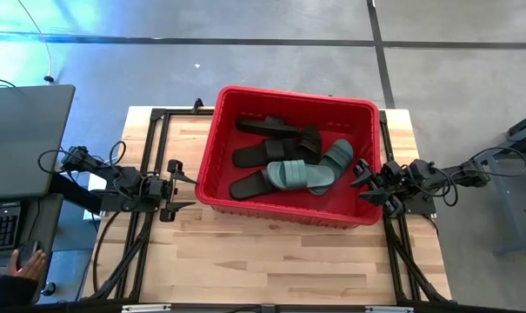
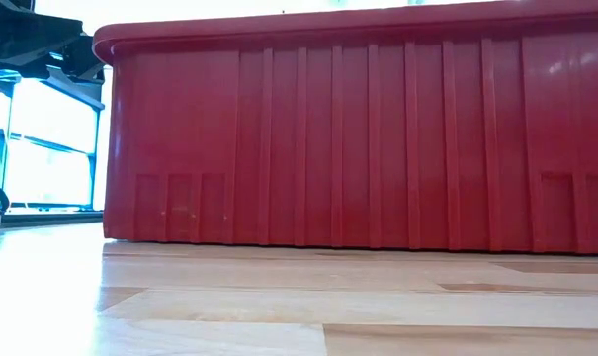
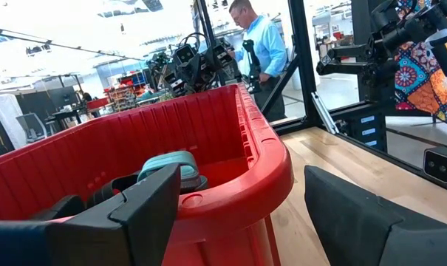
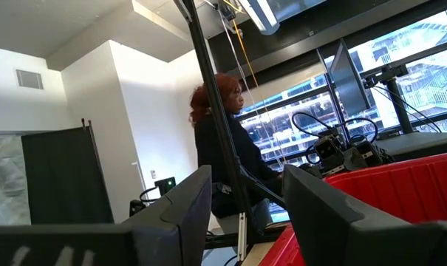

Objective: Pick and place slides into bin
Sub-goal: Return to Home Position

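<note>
The red bin (image 1: 212, 148) stands at the middle of the wooden table, and its ribbed near wall (image 2: 358, 138) fills the low view. Several slides lie inside on its floor, overlapping: black ones (image 1: 263, 154) and two green ones (image 1: 297, 176), (image 1: 336, 161). One green slide (image 3: 171, 166) shows over the rim in the left wrist view. My left gripper (image 1: 180, 185) (image 3: 241, 185) stands open just outside the bin's left wall, holding nothing. At the bin's right wall, my right gripper (image 1: 364, 183) (image 4: 245, 192) is also open and tipped upward.
Bare table (image 1: 280, 261) lies between the bin and the near edge. Black frame rails (image 1: 149, 139) run along both sides of the table. A desk with a keyboard (image 1: 2, 226) and a person's hand (image 1: 23, 265) is off the left. People stand in the room beyond.
</note>
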